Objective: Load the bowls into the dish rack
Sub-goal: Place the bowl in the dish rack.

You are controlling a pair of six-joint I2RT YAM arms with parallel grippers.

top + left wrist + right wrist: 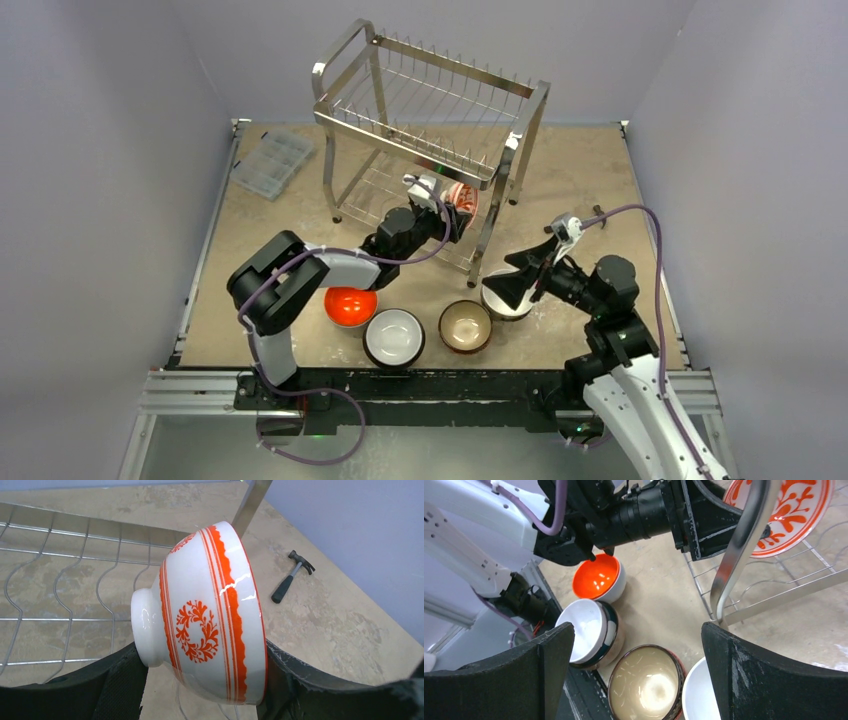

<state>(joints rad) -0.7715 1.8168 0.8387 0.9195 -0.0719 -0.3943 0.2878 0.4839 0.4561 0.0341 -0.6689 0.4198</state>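
My left gripper (452, 212) (202, 680) is shut on a white bowl with orange patterning (463, 198) (205, 615). The bowl is on its side, foot against one finger and rim against the other, over the wire lower tier (60, 595) of the steel dish rack (430, 120). My right gripper (510, 287) (636, 635) hangs open and empty above the table's near right. Under it are a brown bowl (465, 326) (649, 685) and a plain white bowl (507, 303) (696, 697). A dark-rimmed white bowl (394, 337) (584, 630) and an orange bowl (350, 305) (599, 580) sit further left.
A clear plastic compartment box (272, 163) lies at the back left. A small hammer (292, 575) (598, 212) lies on the table right of the rack. The rack's front right leg (739, 550) (495, 235) stands between the two grippers.
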